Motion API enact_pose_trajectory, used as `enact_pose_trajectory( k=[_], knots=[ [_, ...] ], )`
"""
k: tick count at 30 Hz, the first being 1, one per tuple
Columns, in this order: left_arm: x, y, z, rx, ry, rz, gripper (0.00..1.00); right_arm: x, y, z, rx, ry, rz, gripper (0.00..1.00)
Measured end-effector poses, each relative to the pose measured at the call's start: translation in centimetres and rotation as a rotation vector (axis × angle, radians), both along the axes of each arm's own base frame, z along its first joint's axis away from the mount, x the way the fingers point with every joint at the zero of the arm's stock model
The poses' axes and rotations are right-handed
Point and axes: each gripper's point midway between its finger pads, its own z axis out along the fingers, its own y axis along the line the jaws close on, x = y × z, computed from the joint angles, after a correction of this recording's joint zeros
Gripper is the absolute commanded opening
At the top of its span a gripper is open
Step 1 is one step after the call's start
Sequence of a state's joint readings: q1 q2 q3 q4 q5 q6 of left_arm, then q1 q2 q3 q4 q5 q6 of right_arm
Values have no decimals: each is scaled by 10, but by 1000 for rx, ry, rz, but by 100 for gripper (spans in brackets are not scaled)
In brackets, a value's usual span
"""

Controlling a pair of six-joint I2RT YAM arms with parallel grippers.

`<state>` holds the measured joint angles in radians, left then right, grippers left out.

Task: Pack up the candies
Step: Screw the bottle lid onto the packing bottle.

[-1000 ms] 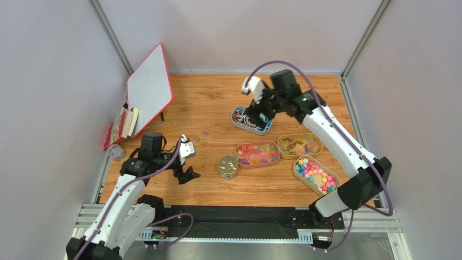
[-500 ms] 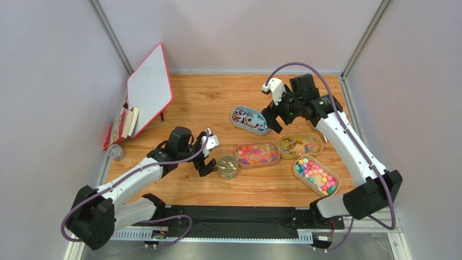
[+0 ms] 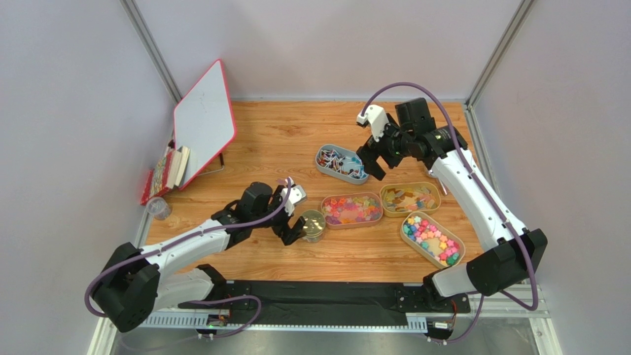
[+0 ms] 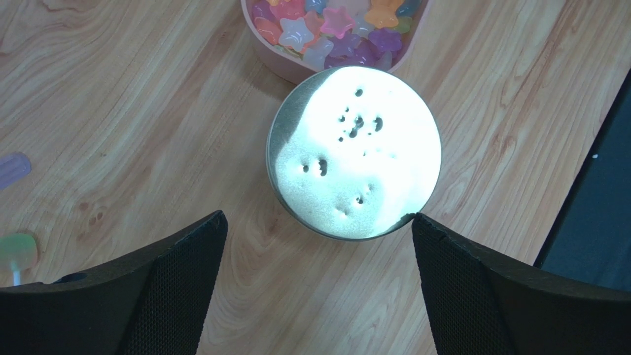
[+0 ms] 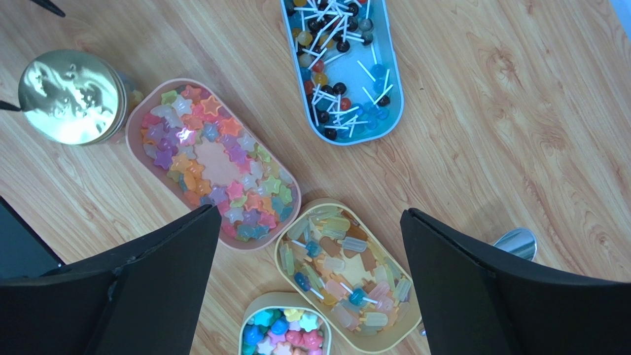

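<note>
Across the surface point(image 3: 281, 140) candies point(image 3: 352, 209) fill 4 trays point(image 5: 398, 81), jar point(image 4: 354, 159) lidded, packing seemingly unstarted; left claw point(image 4: 317, 222), right claw point(image 5: 311, 213) gape empty.

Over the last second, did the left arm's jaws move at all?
Yes. The left gripper swung rightward across the table, up to the gold-lidded jar, which stayed put. Its jaws are open.
</note>
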<state>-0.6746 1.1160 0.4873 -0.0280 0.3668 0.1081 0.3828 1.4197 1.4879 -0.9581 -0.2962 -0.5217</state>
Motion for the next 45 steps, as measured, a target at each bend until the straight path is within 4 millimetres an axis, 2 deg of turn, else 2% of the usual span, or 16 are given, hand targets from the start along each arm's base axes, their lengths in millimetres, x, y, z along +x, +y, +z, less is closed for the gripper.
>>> enact_pose_trajectory(
  k=[5,10,12,16,19,25,30,34,39,42,45],
  knots=[
    [5,-6,-13,-3,6,1,100,-7,-2,-4,-15,21,26,98],
    [-12,-13,-47,50,53,-90,100,-7,-4,-5,-18,24,44,98],
    [-14,-17,-54,56,50,-127,100,-8,-5,-6,-18,27,49,98],
    [-5,-29,-55,27,-5,-172,100,-11,-6,-13,-17,47,59,97],
    [3,-39,-57,4,-52,-198,100,-15,-7,-26,-17,79,68,98],
    [11,-73,-61,-83,-170,-281,100,-32,-19,-70,-28,169,106,100],
    [2,-110,-60,-212,-240,-362,100,-45,-37,-101,-26,234,128,100],
    [-2,-136,-61,-301,-255,-396,100,-45,-40,-109,-42,225,172,100],
    [2,-167,-65,-419,-250,-394,100,-42,-38,-110,-47,189,246,100],
    [9,-185,-64,-474,-265,-384,100,-50,-33,-111,-26,183,328,100],
    [12,-191,-63,-492,-270,-379,97,-64,-28,-118,-5,191,421,100]
  ],
)
